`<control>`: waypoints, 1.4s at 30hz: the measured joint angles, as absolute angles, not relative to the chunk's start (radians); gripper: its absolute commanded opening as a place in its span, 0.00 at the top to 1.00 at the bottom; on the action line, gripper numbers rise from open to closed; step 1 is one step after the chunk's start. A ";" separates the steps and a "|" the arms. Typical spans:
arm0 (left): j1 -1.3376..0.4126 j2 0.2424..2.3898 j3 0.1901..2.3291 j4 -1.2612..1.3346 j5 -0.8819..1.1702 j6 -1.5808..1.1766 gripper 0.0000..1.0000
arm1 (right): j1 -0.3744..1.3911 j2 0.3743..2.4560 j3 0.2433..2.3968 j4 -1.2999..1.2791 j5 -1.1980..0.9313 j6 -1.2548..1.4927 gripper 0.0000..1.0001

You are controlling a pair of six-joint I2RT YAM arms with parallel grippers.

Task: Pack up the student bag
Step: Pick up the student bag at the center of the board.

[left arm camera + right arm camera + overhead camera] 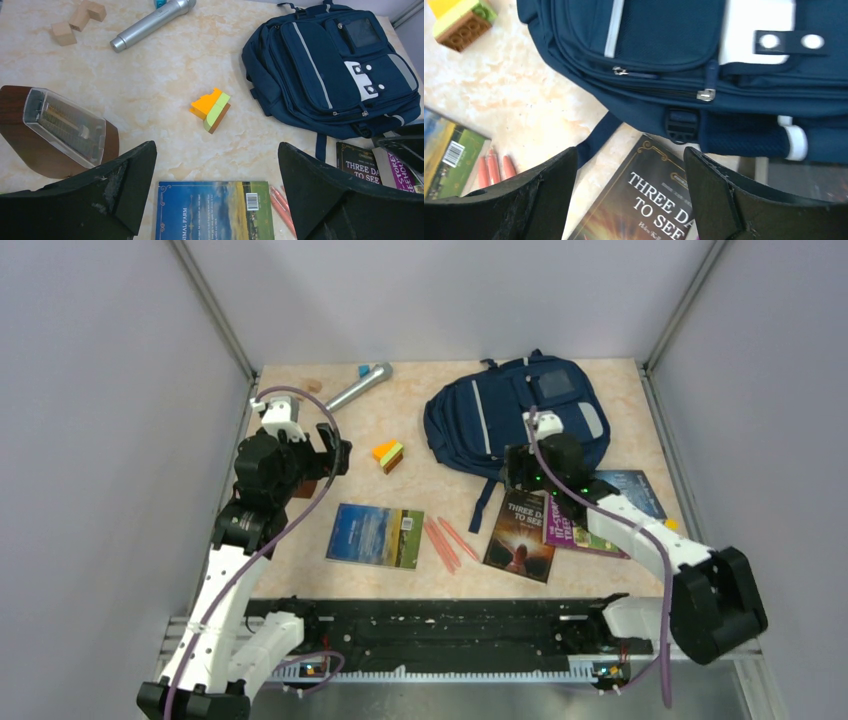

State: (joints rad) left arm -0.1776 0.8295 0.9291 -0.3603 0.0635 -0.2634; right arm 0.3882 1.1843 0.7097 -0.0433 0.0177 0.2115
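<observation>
The navy student bag lies flat at the back right, zipped shut; it also shows in the left wrist view and the right wrist view. My right gripper is open and empty, just above the dark book "Three Days to See", which also shows in the right wrist view, at the bag's near edge. My left gripper is open and empty, hovering at the left over bare table beyond the blue "Animal Farm" book, which also shows in the left wrist view.
Pink pens lie between the two books. A purple book and a blue book lie right. An orange-green block stack, a silver microphone, wooden blocks and a brown metronome lie left.
</observation>
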 measured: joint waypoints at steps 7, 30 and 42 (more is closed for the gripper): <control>-0.178 0.829 0.929 -0.361 0.063 -0.262 0.04 | 0.468 1.388 0.796 -0.045 0.141 0.185 0.29; -0.178 0.796 0.914 -0.377 0.074 -0.262 0.05 | 0.469 1.713 0.965 -0.090 0.455 0.171 0.98; -0.180 0.711 0.884 -0.367 0.084 -0.247 0.08 | 0.466 1.571 0.973 -0.128 0.403 0.129 1.00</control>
State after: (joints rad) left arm -0.1802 0.7109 0.8841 -0.3668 0.0841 -0.2474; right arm 0.4660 1.5711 0.9726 -0.1280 0.4026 0.1287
